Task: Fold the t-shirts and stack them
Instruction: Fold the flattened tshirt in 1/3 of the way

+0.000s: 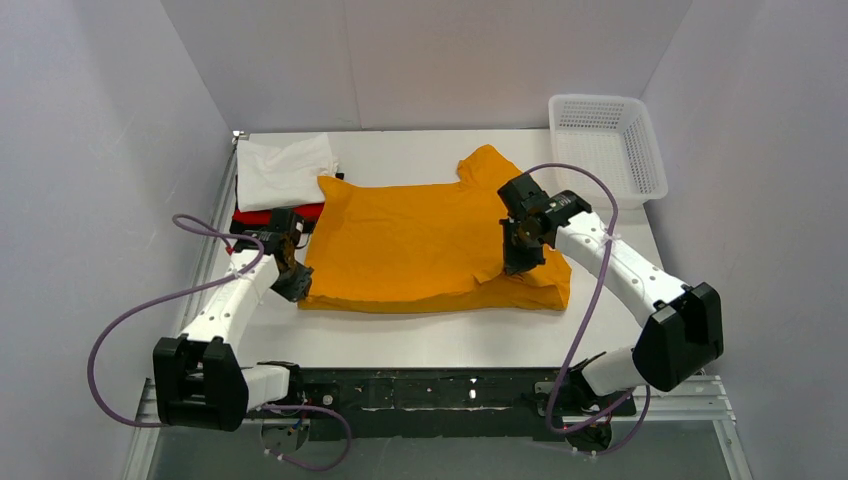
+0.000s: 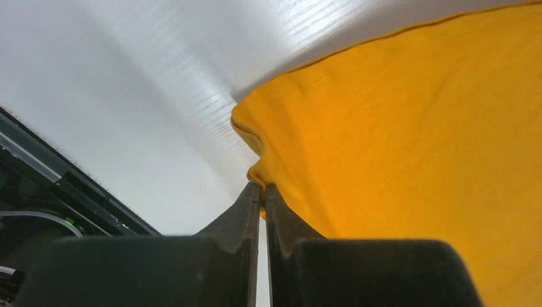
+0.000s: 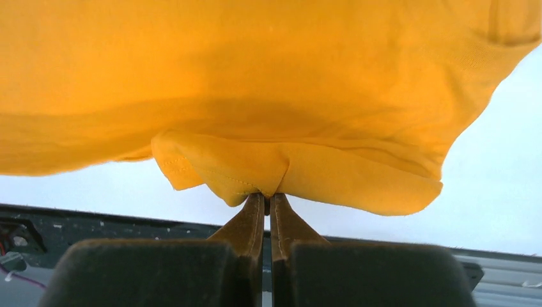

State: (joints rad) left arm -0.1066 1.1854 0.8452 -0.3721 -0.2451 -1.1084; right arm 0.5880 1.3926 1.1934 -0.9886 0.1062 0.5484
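The mustard-orange t-shirt (image 1: 420, 245) lies spread across the middle of the white table, its neck end toward the right rear. My left gripper (image 1: 293, 277) is shut on the shirt's near-left corner (image 2: 259, 171), at table level. My right gripper (image 1: 520, 255) is shut on a bunched edge of the shirt (image 3: 255, 176) near its right side and holds that cloth lifted off the table. A folded white shirt (image 1: 285, 168) lies on a red one (image 1: 270, 214) at the rear left; a sliver of black cloth (image 1: 337, 167) shows beside them.
A white plastic lattice basket (image 1: 610, 145) stands at the rear right corner. White walls close in the table on three sides. The black base rail (image 1: 420, 392) runs along the near edge between the arm bases.
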